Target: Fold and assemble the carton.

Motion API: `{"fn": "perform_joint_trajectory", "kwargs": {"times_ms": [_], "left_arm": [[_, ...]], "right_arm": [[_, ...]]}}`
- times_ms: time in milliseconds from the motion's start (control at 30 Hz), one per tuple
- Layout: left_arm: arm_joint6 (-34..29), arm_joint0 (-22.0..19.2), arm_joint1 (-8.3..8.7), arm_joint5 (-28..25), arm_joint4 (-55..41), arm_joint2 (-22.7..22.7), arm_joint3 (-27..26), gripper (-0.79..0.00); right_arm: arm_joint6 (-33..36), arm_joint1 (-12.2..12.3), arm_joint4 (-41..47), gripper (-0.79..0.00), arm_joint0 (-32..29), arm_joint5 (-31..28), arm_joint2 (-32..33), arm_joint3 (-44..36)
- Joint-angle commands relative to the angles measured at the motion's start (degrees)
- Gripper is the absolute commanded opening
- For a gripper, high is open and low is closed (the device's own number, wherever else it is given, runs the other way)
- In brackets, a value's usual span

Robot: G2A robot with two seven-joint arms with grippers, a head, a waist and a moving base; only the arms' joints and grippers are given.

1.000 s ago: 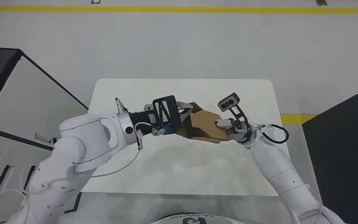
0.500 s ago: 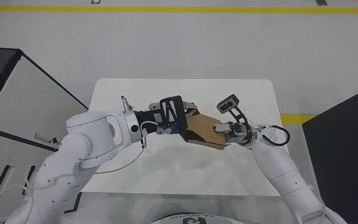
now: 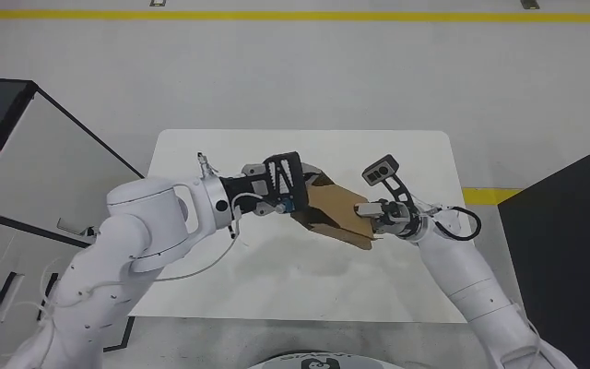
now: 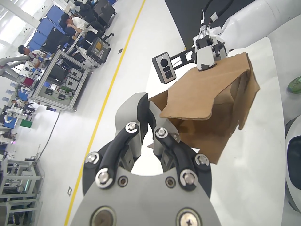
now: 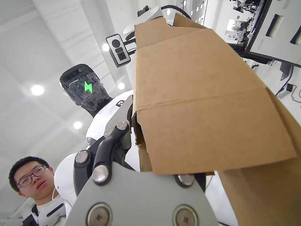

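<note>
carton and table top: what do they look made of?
Carton: brown cardboard, matte, unprinted, likely corrugated; creased fold lines and raw cut flap edges show. Table: smooth plain white top, maybe laminate or painted board; the look leaves it open.

White table point(image 3: 214, 155); carton point(image 3: 336, 210) mid-table, contact w/ top unclear.

Reaching in from the frame's left, the left gripper point(image 3: 297, 191) pinches the carton point(image 3: 334, 210) at centre. The right gripper point(image 3: 369, 210), just right of centre, clamps its other end.
</note>
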Motion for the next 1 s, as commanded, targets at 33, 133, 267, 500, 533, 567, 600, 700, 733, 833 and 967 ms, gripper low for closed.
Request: {"fn": "perform_joint_trajectory", "kwargs": {"times_ms": [33, 133, 267, 500, 533, 567, 600, 700, 733, 833, 967], "left_arm": [[-0.5, -0.2, 0.09, -0.4, 1.2, -0.2, 0.2, -0.785], [-0.1, -0.3, 0.09, -0.6, 1.5, 0.1, 0.5, -0.785], [0.2, -0.5, 0.05, -0.6, 1.9, 0.6, 0.8, -0.785], [0.2, 0.3, 0.27, -0.2, 0.9, -0.9, 0.7, -0.785], [0.2, 0.6, 0.32, -0.3, 0.6, -1.1, 0.5, -0.785], [0.2, 0.9, 0.38, -0.7, 0.1, -1.2, 0.2, -0.785], [0.4, 1.2, 0.43, -1.1, -0.5, -1.3, 0.1, -0.785], [0.7, 1.7, 0.55, -2.2, -1.3, -1.4, -0.3, -0.785], [0.8, 1.8, 0.57, -2.3, -1.4, -1.3, -0.4, -0.785], [1.0, 1.8, 0.59, -2.3, -1.6, -1.1, -0.5, -0.785], [1.4, 1.5, 0.61, -2.4, -1.4, -1.1, 0.3, -0.785]], "right_arm": [[0.0, 0.1, -0.2, -0.785, 0.2, -0.1, -0.2, -0.1], [0.0, 0.2, -0.3, -0.785, 0.4, -0.2, -0.6, -0.3], [0.0, 0.4, -0.2, -0.785, 0.6, -0.4, -1.0, -0.2], [-0.1, 0.3, 1.8, -0.785, 0.7, -2.1, 0.3, 2.9], [-0.3, 0.2, 1.8, -0.785, 0.7, -2.3, 0.4, 3.0], [-0.3, 0.2, 2.0, -0.785, 0.7, -2.3, 0.4, 3.0], [-0.3, 0.1, 1.9, -0.785, 0.7, -2.4, 0.5, 3.1], [-0.2, -0.1, 2.0, -0.785, 0.8, -2.3, 0.4, 2.9], [-0.1, -0.1, 1.9, -0.785, 0.8, -2.2, 0.3, 2.9], [0.0, -0.3, 1.6, -0.785, 1.0, -2.1, 0.1, 2.6], [0.0, -0.4, 0.6, -0.785, 1.1, -1.8, -0.4, 1.8]]}}
